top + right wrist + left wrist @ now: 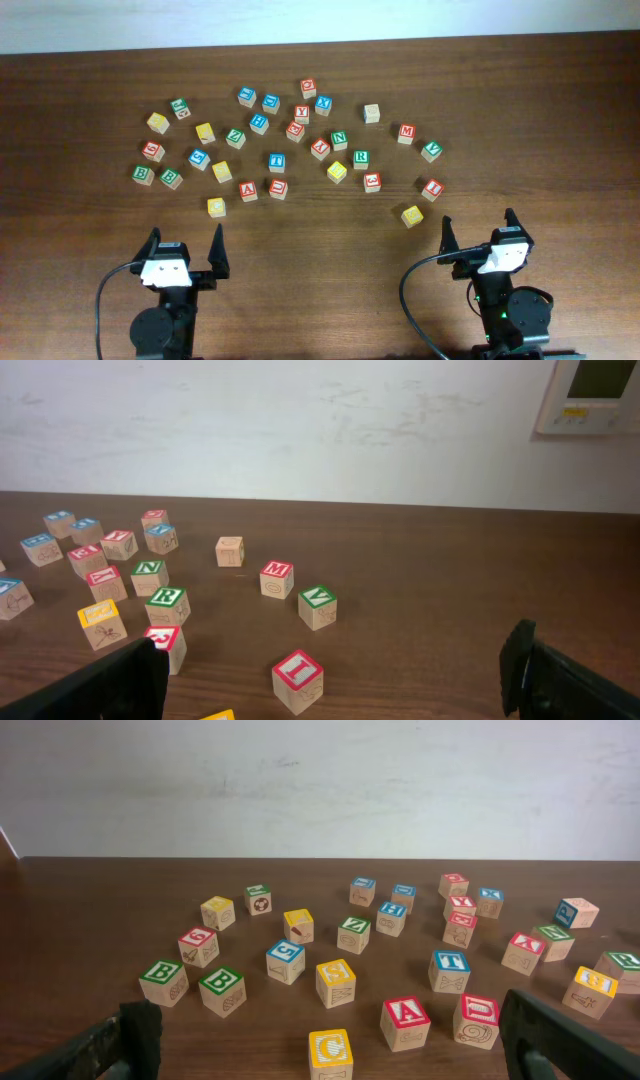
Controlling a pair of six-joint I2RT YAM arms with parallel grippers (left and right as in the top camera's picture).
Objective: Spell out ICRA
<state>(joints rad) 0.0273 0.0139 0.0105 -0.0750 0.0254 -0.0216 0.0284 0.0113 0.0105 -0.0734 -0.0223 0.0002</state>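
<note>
Both my arms sit low at the near edge of the table (320, 270), wrists level, fingers pointing toward the scattered cubes (276, 160). My left gripper (186, 236) and right gripper (479, 222) stand spread wide, holding nothing. C (216, 207) lies just ahead of my left fingers, with A (248, 190) near it. I (432, 188) sits ahead of my right, and R (361, 159) is deeper among the scatter. Bare wood runs between my grippers and out toward the right edge.
</note>
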